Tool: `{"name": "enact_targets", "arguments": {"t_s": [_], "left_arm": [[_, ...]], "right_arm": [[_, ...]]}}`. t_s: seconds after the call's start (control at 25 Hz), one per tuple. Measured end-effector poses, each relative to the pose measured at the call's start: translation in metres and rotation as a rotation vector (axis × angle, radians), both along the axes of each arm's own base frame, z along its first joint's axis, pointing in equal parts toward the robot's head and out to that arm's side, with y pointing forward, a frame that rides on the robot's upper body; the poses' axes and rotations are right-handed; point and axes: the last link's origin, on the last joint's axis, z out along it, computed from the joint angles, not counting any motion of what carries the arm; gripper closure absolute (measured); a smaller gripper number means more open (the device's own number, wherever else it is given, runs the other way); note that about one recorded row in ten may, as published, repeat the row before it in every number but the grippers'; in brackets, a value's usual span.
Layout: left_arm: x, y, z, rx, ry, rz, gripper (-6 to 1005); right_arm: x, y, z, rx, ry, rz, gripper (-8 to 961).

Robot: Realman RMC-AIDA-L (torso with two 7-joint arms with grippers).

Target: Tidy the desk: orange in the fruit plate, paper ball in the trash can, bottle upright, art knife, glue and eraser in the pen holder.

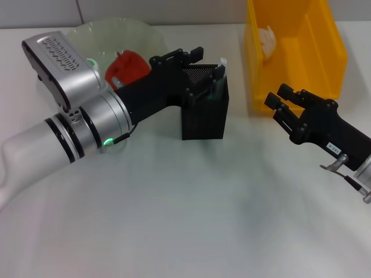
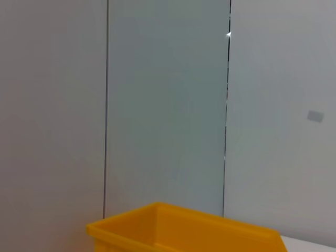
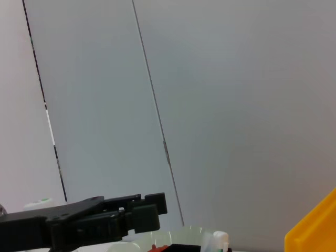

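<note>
The left gripper (image 1: pixel 194 56) is held just above the black mesh pen holder (image 1: pixel 204 116), its jaws narrowly parted and empty; white and green items are seen standing inside the holder. The orange-red fruit (image 1: pixel 124 66) is seen in the clear glass plate (image 1: pixel 142 32), the crumpled white paper ball (image 1: pixel 268 37) in the yellow plastic bin (image 1: pixel 324 46). The right gripper (image 1: pixel 282 104) is held open over the white table (image 1: pixel 191 202)
</note>
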Motion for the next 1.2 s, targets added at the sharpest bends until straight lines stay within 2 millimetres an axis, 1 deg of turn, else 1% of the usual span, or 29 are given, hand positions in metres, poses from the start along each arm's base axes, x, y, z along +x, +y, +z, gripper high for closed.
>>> {"name": "enact_targets", "arguments": {"t_s": [0.08,0.28,0.56,0.64,0.68,0.72,0.76,0.84,0.88,0.92,1.04,1.08,1.12,1.16,1.2], "left_arm": [[0.001,-0.002,0.001,-0.007,-0.019,0.0,398],[0.004,-0.005,0.005,-0.037,-0.072,0.001,355],[0.008,-0.018,0.01,-0.095,-0.14,-0.056,295],[0.009,-0.022,0.012,-0.11,-0.159,-0.074,278],[0.005,-0.031,0.023,-0.113,-0.223,-0.098,270],[0.005,-0.031,0.023,-0.113,-0.223,-0.098,261],[0.003,-0.034,0.027,-0.106,-0.238,-0.102,253],[-0.004,-0.039,0.032,-0.106,-0.226,-0.117,232],[-0.012,-0.042,0.037,-0.123,-0.195,-0.126,220],[-0.012,-0.042,0.037,-0.123,-0.195,-0.126,209],[-0.028,-0.05,0.048,-0.152,-0.169,-0.118,184],[-0.04,-0.054,0.059,-0.159,-0.161,-0.102,184],[-0.04,-0.054,0.059,-0.159,-0.161,-0.102,183],[-0.045,-0.056,0.063,-0.161,-0.154,-0.097,182],[-0.051,-0.059,0.066,-0.16,-0.146,-0.09,181]], "right_arm": [[0.0,0.0,0.0,0.0,0.002,0.002,619],[-0.001,-0.002,0.0,-0.001,0.007,0.006,619],[-0.001,-0.005,0.001,-0.004,0.015,0.017,618],[-0.002,-0.007,-0.001,-0.016,-0.005,0.043,618],[-0.005,-0.009,-0.005,-0.053,-0.038,0.084,615],[-0.005,-0.009,-0.005,-0.053,-0.038,0.084,613],[-0.007,-0.01,-0.01,-0.092,-0.06,0.109,610],[-0.007,-0.011,-0.011,-0.102,-0.064,0.114,605],[-0.008,-0.013,-0.011,-0.11,-0.065,0.127,603],[-0.008,-0.013,-0.011,-0.11,-0.065,0.127,600],[-0.01,-0.018,-0.011,-0.125,-0.067,0.168,593],[-0.013,-0.022,-0.013,-0.147,-0.079,0.209,590],[-0.013,-0.022,-0.013,-0.147,-0.079,0.209,550],[-0.015,-0.026,-0.014,-0.175,-0.094,0.25,510],[-0.015,-0.026,-0.014,-0.175,-0.094,0.25,469]]}}
